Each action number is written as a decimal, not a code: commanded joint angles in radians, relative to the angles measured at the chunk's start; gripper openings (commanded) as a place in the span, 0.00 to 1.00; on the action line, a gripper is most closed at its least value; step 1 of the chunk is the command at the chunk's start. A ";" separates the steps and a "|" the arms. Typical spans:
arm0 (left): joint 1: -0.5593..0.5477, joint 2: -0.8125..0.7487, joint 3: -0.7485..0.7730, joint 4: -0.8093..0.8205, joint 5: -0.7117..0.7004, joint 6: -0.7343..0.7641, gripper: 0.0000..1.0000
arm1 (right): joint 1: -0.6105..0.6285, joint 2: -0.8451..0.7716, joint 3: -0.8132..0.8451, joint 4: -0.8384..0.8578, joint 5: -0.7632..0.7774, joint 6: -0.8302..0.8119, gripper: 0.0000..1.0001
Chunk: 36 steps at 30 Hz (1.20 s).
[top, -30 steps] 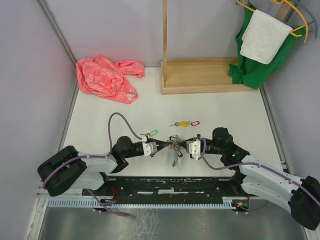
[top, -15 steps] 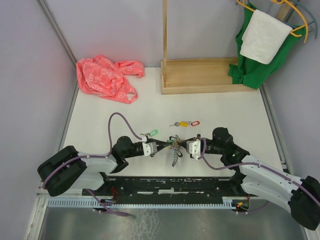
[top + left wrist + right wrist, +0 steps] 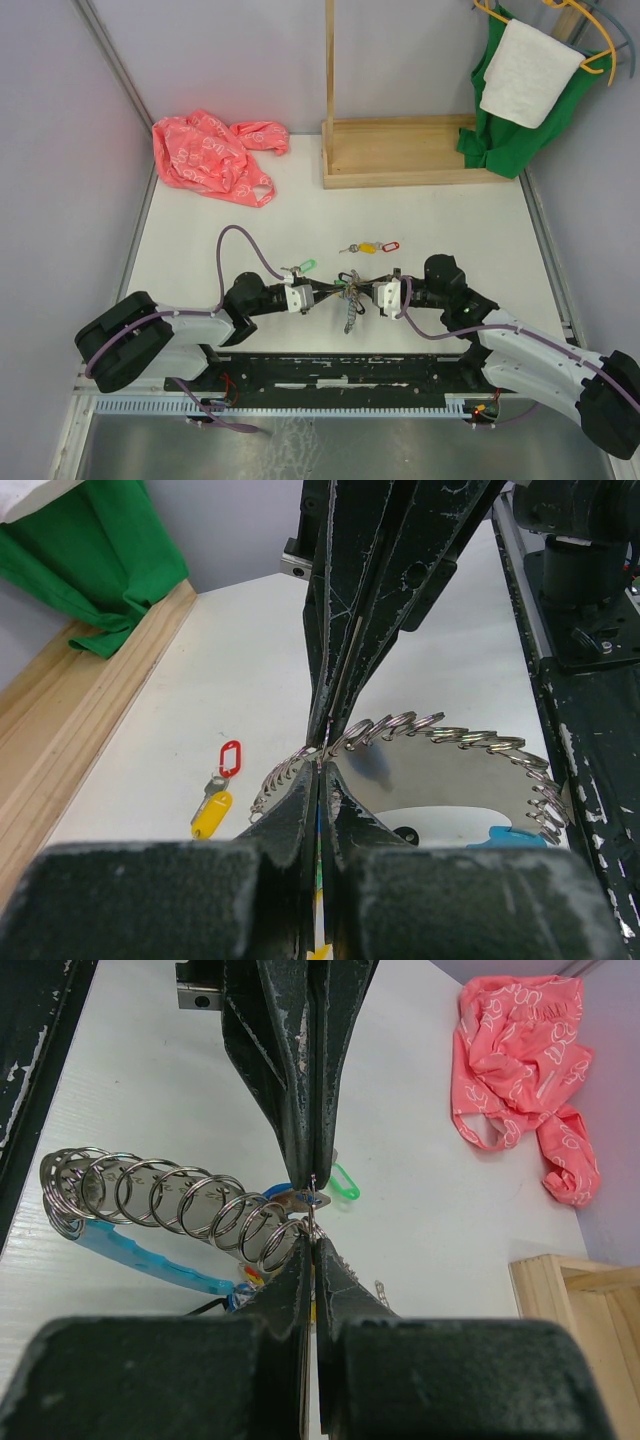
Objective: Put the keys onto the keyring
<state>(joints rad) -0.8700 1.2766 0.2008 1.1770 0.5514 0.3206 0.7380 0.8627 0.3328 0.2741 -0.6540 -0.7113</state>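
Tightly, left pincer (image 3: pixel 318 772) and right pincer (image 3: pixel 312 1246) both clamp the keyring (image 3: pixel 150 1196); keys' (image 3: pixel 214 802) tag lettering unreadable.

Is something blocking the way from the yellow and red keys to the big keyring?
Nothing visible does. The keys lie on bare table, a little beyond the keyring between the left gripper and right gripper.

White bench (image 3: pixel 450 230), red- and yellow-tagged keys (image 3: pixel 375 246) lying just beyond the right gripper (image 3: pixel 362 290), pink bag (image 3: pixel 212 155) well beyond the left gripper (image 3: pixel 328 290), wooden stand base (image 3: pixel 400 150) farther back.
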 commanded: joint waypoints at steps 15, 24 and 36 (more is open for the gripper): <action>0.003 0.010 0.017 0.059 0.010 -0.022 0.03 | 0.004 -0.003 0.025 0.082 -0.046 0.020 0.01; 0.003 0.027 0.019 0.082 0.013 -0.029 0.03 | 0.004 0.021 0.036 0.094 -0.081 0.034 0.01; 0.003 0.064 0.008 0.167 0.029 -0.060 0.03 | 0.004 0.057 0.033 0.182 -0.096 0.079 0.01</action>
<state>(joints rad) -0.8646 1.3296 0.2008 1.2369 0.5568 0.3038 0.7345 0.9188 0.3328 0.3267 -0.6952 -0.6582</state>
